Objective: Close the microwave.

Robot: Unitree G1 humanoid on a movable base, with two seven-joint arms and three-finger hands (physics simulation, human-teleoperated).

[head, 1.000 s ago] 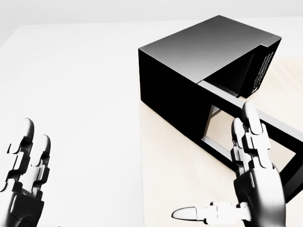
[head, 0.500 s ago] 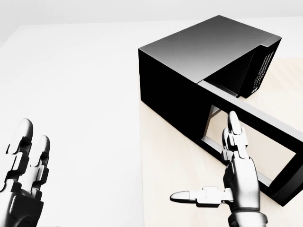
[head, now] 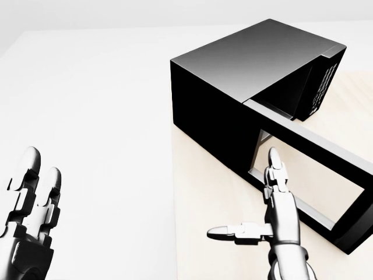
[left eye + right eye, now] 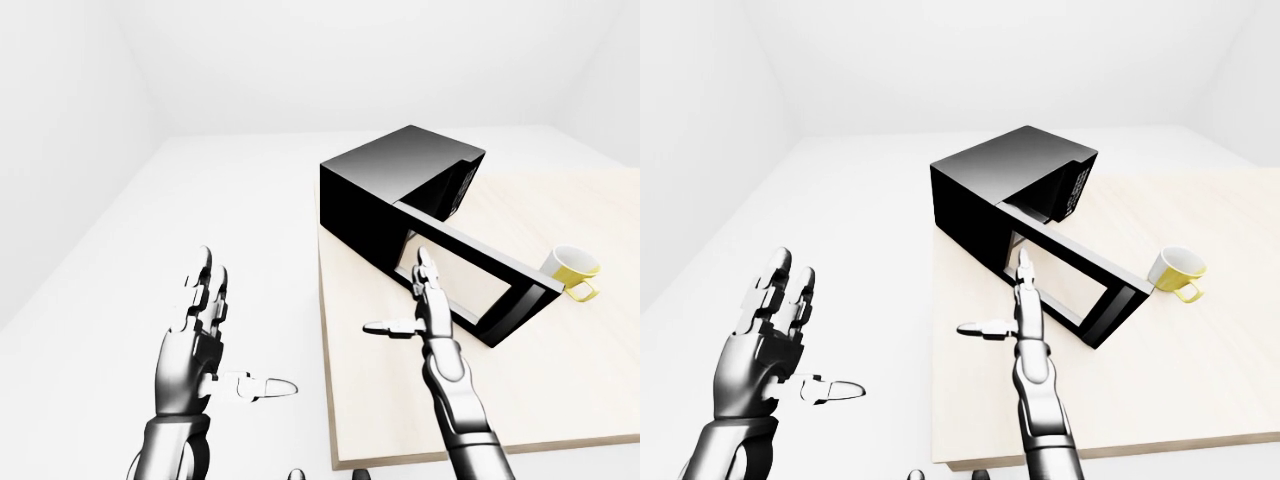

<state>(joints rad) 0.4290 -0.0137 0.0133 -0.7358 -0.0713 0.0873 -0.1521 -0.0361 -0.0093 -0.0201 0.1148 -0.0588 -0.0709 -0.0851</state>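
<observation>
Silver-grey fingers of the left hand (image 4: 195,335) are seen spread open at the lower left of the left-eye view, raised over the white floor (image 4: 150,250) with nothing held and the thumb pointed right. Well to its right, the pale wooden counter (image 4: 560,400) is shown, with its left edge running down the middle of the view. On the counter's upper left part the black microwave (image 4: 385,190) is set at an angle. Its door (image 4: 480,275) is swung wide open and is stretched toward the lower right, the window in it framed in black. The right hand (image 3: 277,216) is held open just beside the door's near end, fingers straight and pointed up, thumb stuck out to the left; whether the fingertips touch the door frame cannot be told. Farther right, a yellow cup (image 4: 573,268) with a white inside is stood on the counter just beyond the door's far end.
</observation>
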